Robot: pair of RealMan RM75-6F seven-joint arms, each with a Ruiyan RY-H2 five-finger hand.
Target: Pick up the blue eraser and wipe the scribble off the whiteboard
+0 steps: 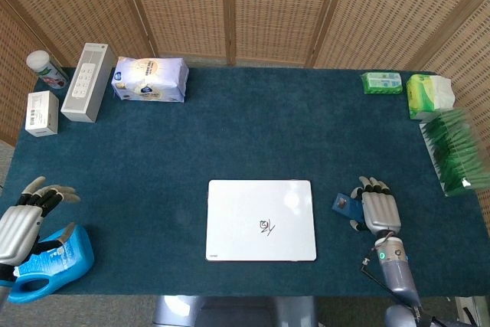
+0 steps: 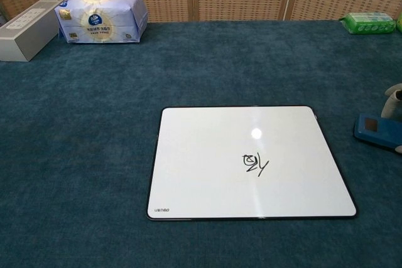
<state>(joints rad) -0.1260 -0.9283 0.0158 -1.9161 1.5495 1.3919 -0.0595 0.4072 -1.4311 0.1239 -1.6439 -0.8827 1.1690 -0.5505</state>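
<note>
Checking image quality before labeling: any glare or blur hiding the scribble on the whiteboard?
Head view: a soft glare patch on the whiteboard, up and right of the scribble, which stays legible though small. Chest view: a small bright spot above the scribble, strokes sharp.

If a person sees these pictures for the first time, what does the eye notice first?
The white whiteboard on the dark teal table, with a small black scribble near its lower middle. Next, the right hand over the blue eraser, just right of the board.
</note>
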